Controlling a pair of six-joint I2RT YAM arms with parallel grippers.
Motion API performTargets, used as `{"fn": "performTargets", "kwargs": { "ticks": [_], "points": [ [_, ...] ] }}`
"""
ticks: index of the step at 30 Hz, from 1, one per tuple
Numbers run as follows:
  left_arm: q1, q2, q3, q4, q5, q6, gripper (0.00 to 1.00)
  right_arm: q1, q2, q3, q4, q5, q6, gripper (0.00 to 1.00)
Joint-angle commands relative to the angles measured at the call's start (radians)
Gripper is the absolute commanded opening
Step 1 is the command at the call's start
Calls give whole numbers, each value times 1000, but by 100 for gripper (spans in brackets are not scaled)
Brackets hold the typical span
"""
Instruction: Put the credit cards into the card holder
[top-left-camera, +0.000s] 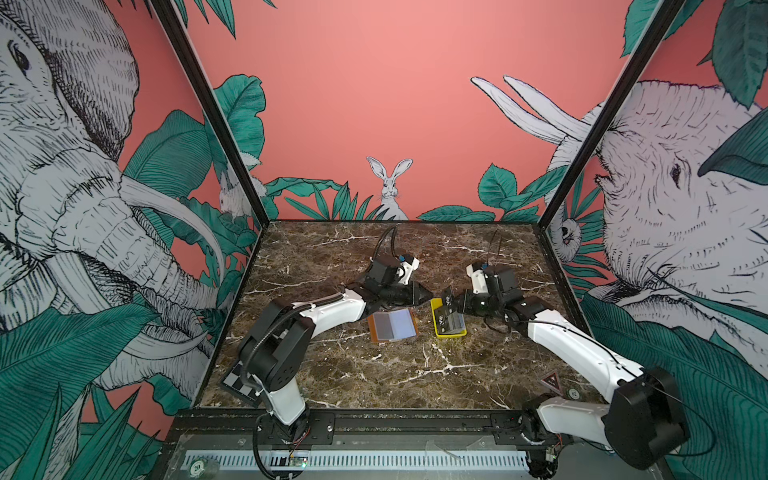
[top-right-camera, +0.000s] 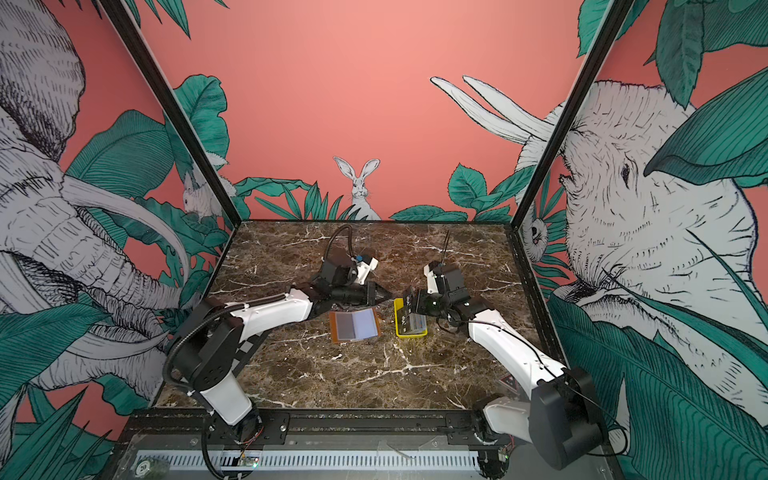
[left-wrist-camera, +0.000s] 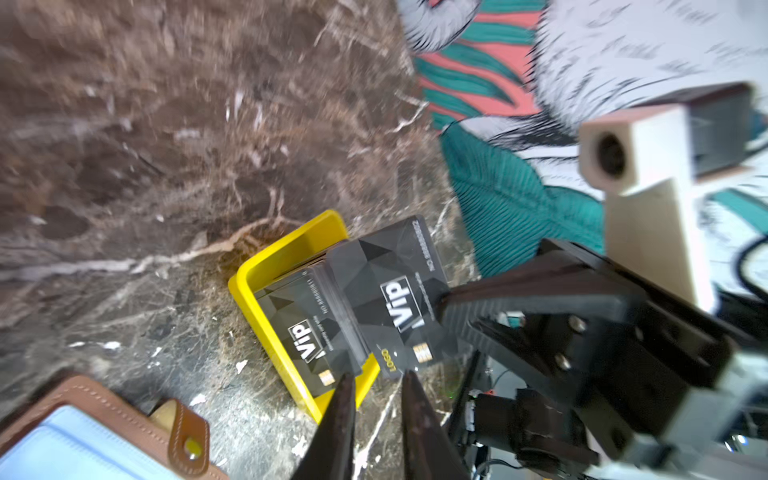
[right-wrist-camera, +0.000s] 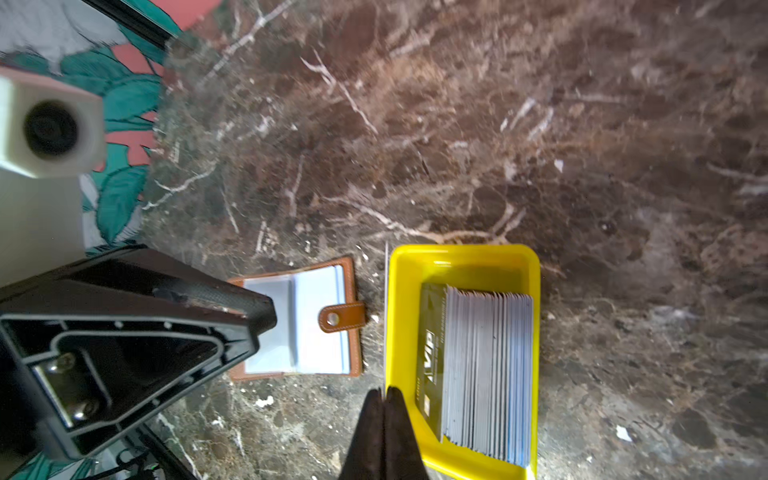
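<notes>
Down on the marble surface (top-left-camera: 374, 374), the yellow tray (right-wrist-camera: 457, 253) holds the credit cards (right-wrist-camera: 486, 365), packed on edge in a leaning stack. Just beside it the card holder (right-wrist-camera: 316, 324) lies open flat, clear sleeves up and snap tab toward the tray. The right end effector (right-wrist-camera: 384, 395) is clamped tight on a single card (left-wrist-camera: 386, 291) lifted above the tray, and the left end effector (left-wrist-camera: 376, 376) has its fingers slightly apart a little short of that card.

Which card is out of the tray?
The Vip card pinched in the right gripper, held over the yellow tray; the other cards sit stacked inside.
</notes>
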Motion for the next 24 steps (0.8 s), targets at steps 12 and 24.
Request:
{"fn": "performTargets", "kwargs": {
  "ticks": [12,24],
  "points": [
    [119,-129,-174,394,267,-245,31,-16,-26,80,252,-271,172,0],
    [137,-82,-166,586,335,-391,31,-16,32,54,423,-382,270,0]
  ]
}}
